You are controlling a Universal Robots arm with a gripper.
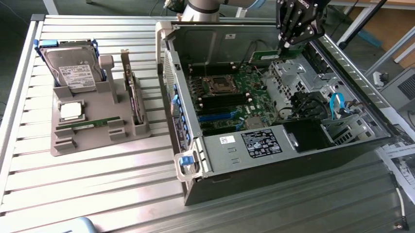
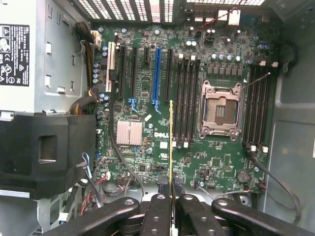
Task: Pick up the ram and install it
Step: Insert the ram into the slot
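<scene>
One end effector point(image 1: 286, 44) hangs over the open computer case point(image 1: 224, 158), clenched on the one ram point(image 1: 275, 54), which sits above the far part of the case in the exterior view. In the wrist view the ram point(image 2: 171, 142) appears edge-on, a thin strip pinched between the two black fingers point(image 2: 160, 206) and held above the motherboard point(image 2: 147, 88). The board has one empty processor socket point(image 2: 220, 110) with a bank of long black slots point(image 2: 188, 98) beside it.

The case lies on its side on a slatted metal table point(image 1: 97, 184). Toward the exterior view's left stands one grey holder point(image 1: 84, 143) carrying one hard drive point(image 1: 75, 68), one square processor chip point(image 1: 70, 111), one other green stick point(image 1: 91, 124) lying flat, and one card point(image 1: 133, 92) on edge. Sheets of paper point(image 1: 399, 153) lie past the case at the exterior view's right.
</scene>
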